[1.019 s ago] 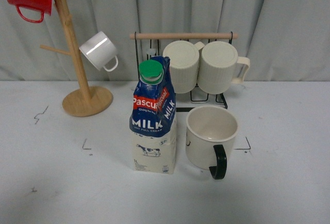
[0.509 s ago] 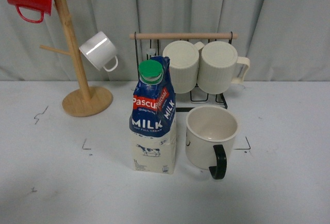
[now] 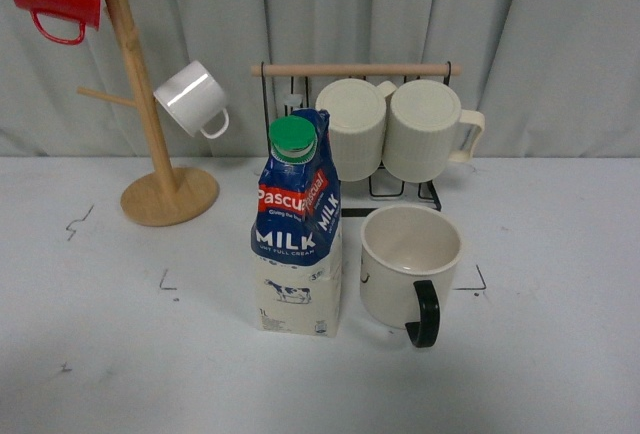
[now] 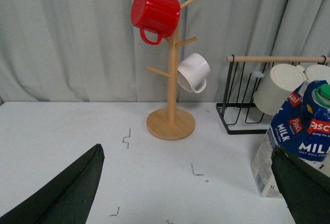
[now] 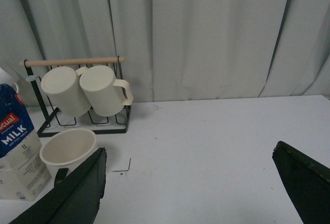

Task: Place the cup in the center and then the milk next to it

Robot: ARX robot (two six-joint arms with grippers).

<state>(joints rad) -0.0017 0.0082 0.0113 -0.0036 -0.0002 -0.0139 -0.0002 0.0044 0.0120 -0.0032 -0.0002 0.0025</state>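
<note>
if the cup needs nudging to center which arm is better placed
Right, probably: the cup stands on the milk carton's right, near the right corner mark, so the carton blocks the left arm. Both grippers are open.

Probably a staged test setup rather than a lived-in kitchen: a grey curtain [image 3: 560,34] backs a white tabletop [image 3: 560,374] inked with small black corner marks [image 3: 167,281].

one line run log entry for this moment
cup: upright in center | milk: upright beside cup | left gripper: open, empty | right gripper: open, empty
</note>
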